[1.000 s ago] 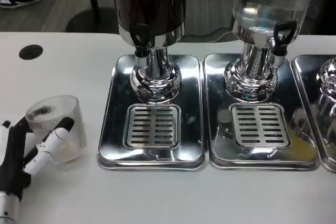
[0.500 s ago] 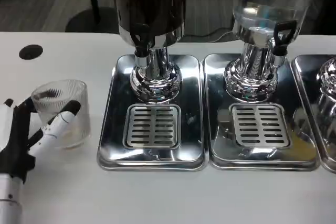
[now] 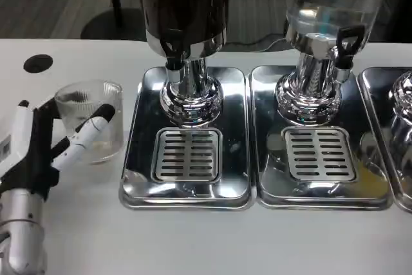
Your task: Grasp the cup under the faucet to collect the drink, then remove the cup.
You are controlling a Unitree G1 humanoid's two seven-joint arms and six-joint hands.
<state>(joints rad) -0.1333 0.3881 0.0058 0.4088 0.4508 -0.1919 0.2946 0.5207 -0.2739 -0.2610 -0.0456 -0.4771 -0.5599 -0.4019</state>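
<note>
Head view: the left hand (image 3: 45, 143) grips a clear ribbed cup (image 3: 90, 120) at mid-wall, fingers wrapped around its near side, on the white table (image 3: 206, 243) just left of the dark dispenser's drip tray (image 3: 187, 140) — not yet under the faucet (image 3: 172, 46). The cup appears empty, so probably light; its thin, rigid, transparent wall is likely slippery and may crack or deform if squeezed. A mid-height hold, kept upright, seems soundest — filling will add weight.
</note>
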